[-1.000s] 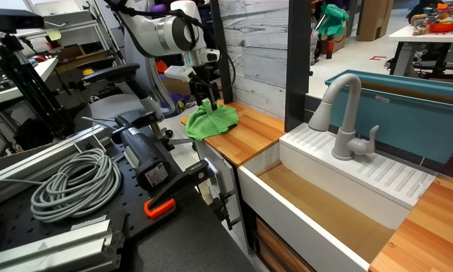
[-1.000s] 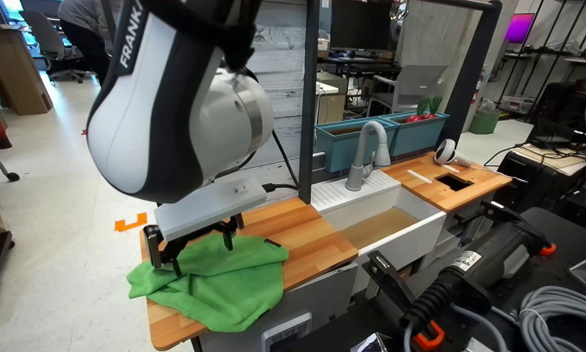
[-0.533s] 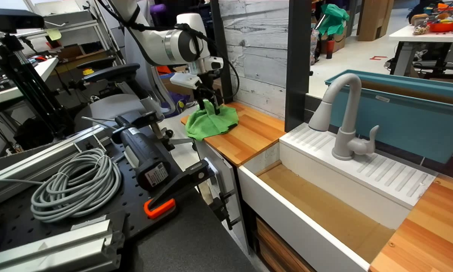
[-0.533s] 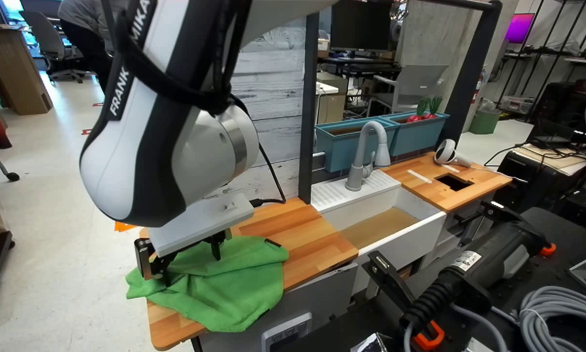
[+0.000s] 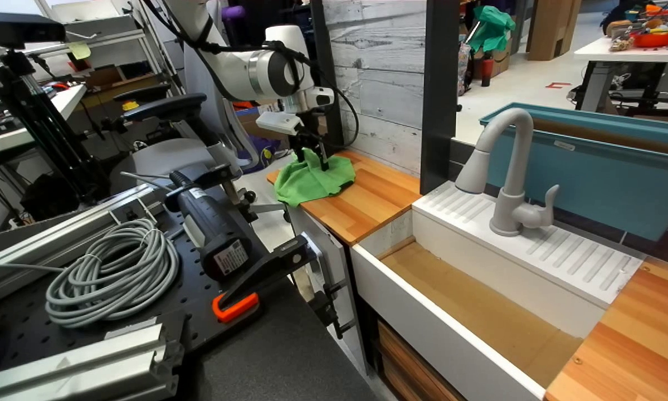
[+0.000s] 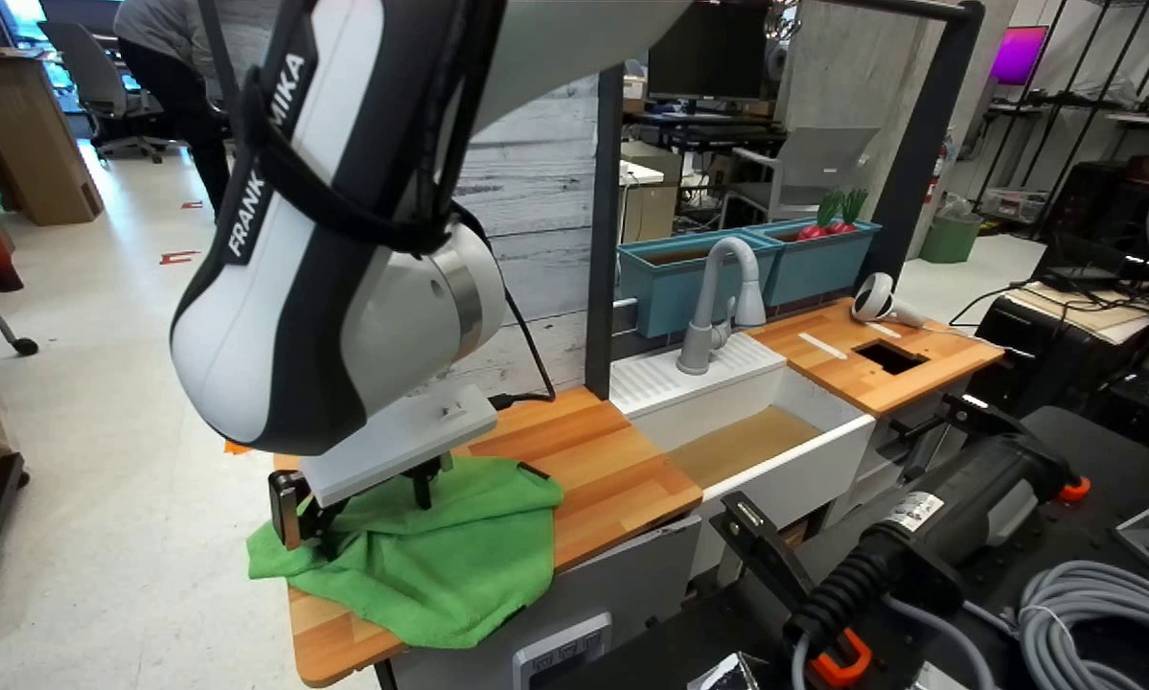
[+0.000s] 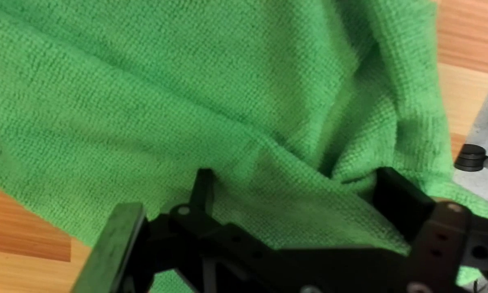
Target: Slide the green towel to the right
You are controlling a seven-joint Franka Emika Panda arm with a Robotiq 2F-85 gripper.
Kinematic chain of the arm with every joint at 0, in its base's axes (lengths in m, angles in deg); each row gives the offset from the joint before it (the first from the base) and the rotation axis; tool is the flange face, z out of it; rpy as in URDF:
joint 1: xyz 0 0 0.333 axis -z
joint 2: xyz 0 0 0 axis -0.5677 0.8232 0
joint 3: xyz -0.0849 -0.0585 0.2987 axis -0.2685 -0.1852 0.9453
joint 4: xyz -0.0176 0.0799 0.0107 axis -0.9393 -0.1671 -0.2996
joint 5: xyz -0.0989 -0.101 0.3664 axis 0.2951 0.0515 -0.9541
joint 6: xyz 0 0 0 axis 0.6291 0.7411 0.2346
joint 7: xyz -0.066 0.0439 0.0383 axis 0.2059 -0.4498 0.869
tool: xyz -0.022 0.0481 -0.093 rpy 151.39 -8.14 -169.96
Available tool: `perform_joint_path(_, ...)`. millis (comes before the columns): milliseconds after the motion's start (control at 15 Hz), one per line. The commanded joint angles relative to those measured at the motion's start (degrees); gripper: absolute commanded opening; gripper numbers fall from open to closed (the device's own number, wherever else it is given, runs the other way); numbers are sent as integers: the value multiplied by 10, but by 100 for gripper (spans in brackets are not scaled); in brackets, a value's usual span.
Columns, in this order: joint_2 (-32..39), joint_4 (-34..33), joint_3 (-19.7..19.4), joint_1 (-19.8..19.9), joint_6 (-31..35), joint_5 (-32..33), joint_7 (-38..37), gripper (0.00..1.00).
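The green towel (image 5: 305, 188) lies crumpled on the end of the wooden counter (image 5: 378, 196), with a corner hanging over the edge. It also shows in an exterior view (image 6: 464, 570) and fills most of the wrist view (image 7: 166, 101). My gripper (image 7: 296, 173) is open, with its fingers wide apart and pressed down onto the towel. A raised fold of towel stands between the fingers. The gripper also shows in both exterior views (image 5: 312, 162) (image 6: 375, 519), pointing down. The fingertips sink a little into the cloth, so their lowest ends are partly hidden.
A white sink (image 5: 439, 312) with a grey faucet (image 5: 509, 184) adjoins the counter. A white plank wall panel (image 5: 381, 83) and a dark post (image 5: 439, 94) stand behind. A black table holds a clamped tool (image 5: 211, 234) and coiled cable (image 5: 113, 273).
My gripper has come down onto the towel from slightly above it. In the last half second the towel has shifted slightly along with the gripper, toward the sink and wall panel side.
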Motion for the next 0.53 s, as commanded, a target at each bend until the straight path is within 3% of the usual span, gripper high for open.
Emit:
perform_joint_path(0,9,-2,-11,5,14,-14,17,100)
perform_joint_path(467,-11,47,-49,38,42,-28,-8,100)
